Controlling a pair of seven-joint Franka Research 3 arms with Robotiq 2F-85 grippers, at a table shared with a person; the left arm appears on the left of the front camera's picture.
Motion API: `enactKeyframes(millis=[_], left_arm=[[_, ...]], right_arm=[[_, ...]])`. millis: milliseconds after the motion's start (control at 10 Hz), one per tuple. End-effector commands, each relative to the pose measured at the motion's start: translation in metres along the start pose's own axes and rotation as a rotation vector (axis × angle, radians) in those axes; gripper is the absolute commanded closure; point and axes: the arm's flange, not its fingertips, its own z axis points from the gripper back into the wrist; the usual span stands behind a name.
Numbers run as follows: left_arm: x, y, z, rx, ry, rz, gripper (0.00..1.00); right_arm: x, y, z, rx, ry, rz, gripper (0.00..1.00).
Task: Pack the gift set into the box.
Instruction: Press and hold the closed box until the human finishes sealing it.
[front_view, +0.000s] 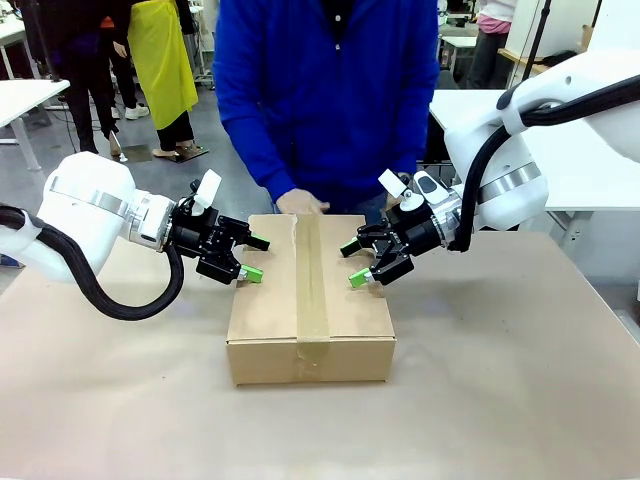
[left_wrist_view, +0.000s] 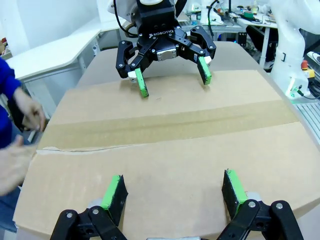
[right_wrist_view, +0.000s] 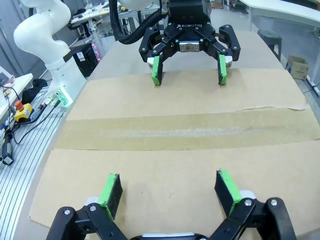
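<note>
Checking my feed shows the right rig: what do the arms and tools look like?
Two glossy white arms with silver wrist bands and black ribbed cables. The left tool and right tool are black, lettered ROBOTIQ, with green finger pads.

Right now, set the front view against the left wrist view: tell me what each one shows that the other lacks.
Front view alone: the box's front wall with the tape end folded down over it, both white arms, and the person's blue torso behind the box.

Left wrist view alone: the left gripper's green pads from behind, spread wide over the box top.

Shared: the closed box, its tape strip along the seam, the open right gripper opposite, and the person's hand at the far edge.
</note>
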Motion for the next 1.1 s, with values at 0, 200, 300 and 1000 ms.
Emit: enactKeyframes(millis=[0,200,300,1000], left_arm=[[-0.003,-0.002,0.0,-0.002,0.0,-0.002,0.0],[-0.003,-0.002,0.0,-0.002,0.0,-0.002,0.0],[-0.003,-0.002,0.0,-0.002,0.0,-0.002,0.0],[0.037,-0.06,0.157,-0.056,-0.384,0.072,0.0]], right_arm=[[-0.003,0.002,0.0,0.002,0.007,-0.005,0.0],[-0.003,0.002,0.0,0.002,0.007,-0.005,0.0],[-0.003,0.002,0.0,0.002,0.007,-0.005,0.0],[0.008,0.084,0.175,-0.182,-0.449,-0.028,0.0]])
